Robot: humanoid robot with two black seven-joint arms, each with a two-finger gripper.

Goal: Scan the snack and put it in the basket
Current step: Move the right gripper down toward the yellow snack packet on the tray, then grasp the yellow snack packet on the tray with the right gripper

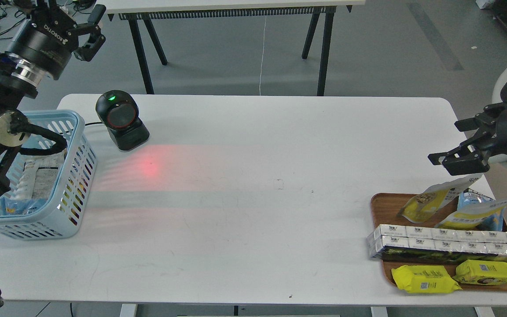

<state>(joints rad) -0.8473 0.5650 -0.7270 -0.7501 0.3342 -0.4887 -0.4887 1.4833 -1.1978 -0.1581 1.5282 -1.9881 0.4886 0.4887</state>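
Note:
The snack (429,201), a small yellow pouch with a nut picture and a white panel, leans at the back of a wooden tray (379,209) at the table's right front. My right gripper (442,141) is open and empty, hovering just above the pouch and apart from it. The light blue slotted basket (75,176) stands at the table's left edge with some white and blue packages inside. My left gripper (98,31) is open and empty, raised high beyond the table's far left corner, behind the basket.
A black barcode scanner (121,119) with a green light stands at the back left and casts a red glow (150,167) on the table. The tray also holds a blue bag, a second yellow-and-white pouch, a row of silver boxes (447,243) and two flat yellow packets (425,279).

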